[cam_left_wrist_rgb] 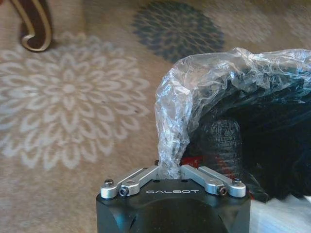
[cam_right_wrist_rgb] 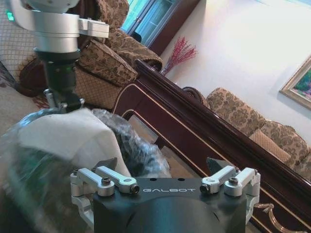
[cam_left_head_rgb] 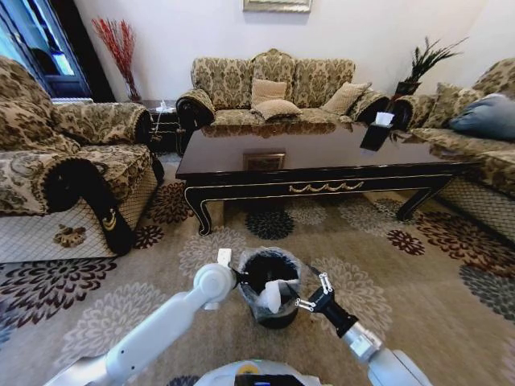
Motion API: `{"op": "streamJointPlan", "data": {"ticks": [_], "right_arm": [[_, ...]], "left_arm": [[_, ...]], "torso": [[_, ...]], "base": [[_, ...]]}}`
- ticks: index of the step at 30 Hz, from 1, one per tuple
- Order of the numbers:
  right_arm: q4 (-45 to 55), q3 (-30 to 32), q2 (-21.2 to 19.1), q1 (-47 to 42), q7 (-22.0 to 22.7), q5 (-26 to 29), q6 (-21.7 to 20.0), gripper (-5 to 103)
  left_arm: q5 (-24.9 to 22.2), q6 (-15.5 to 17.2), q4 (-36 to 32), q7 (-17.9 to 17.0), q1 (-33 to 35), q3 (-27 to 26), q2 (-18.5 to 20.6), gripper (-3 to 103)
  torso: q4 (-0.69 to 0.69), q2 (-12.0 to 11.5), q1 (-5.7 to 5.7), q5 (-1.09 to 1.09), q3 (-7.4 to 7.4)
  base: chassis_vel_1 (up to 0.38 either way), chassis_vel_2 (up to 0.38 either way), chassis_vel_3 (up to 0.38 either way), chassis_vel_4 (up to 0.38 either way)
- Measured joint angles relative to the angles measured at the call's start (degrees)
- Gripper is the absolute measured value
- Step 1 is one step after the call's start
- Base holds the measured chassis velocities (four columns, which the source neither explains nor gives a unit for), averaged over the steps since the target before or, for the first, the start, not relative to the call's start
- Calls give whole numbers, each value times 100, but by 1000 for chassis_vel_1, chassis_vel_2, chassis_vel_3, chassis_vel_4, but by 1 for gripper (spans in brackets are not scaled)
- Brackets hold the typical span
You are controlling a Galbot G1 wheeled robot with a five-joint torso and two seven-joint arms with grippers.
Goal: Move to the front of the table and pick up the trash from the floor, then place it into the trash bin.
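The trash bin, black with a crinkled clear bag over its rim, stands on the carpet just in front of me. A crumpled white paper is dropping into it, large in the right wrist view. My left gripper is at the bin's left rim, shut on the bag's folded edge. My right gripper hangs open at the bin's right rim, with nothing between its fingers. The dark glossy table with gold trim stands beyond the bin.
A patterned armchair flanks the left and a sofa the right, with another sofa behind the table. A black tissue box sits on the table. Flowered carpet lies open around the bin.
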Motion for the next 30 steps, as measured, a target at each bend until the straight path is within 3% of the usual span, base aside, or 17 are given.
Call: {"op": "streamJointPlan", "data": {"ticks": [7,15,20,23,30], "right_arm": [[-35,-52,30,-15,12,-202,81,100],[202,-148,42,50,172,271,-76,100],[91,-53,73,60,354,496,-34,100],[-84,72,182,11,573,904,28,100],[-357,41,243,153,666,960,56,100]], "left_arm": [[-117,0,-34,11,65,-317,82,0],[36,1,-58,19,208,-144,62,0],[104,2,12,22,261,-370,42,0],[68,-1,-115,-166,313,-720,314,0],[-117,0,-335,-505,806,-1055,747,0]], "torso": [[0,0,0,0,0],[0,0,0,-1,0],[-1,0,0,0,0],[-1,0,0,-1,0],[0,0,0,0,0]], "base": [[0,0,0,0],[0,0,0,0],[0,0,0,0],[0,0,0,0],[0,0,0,0]]}}
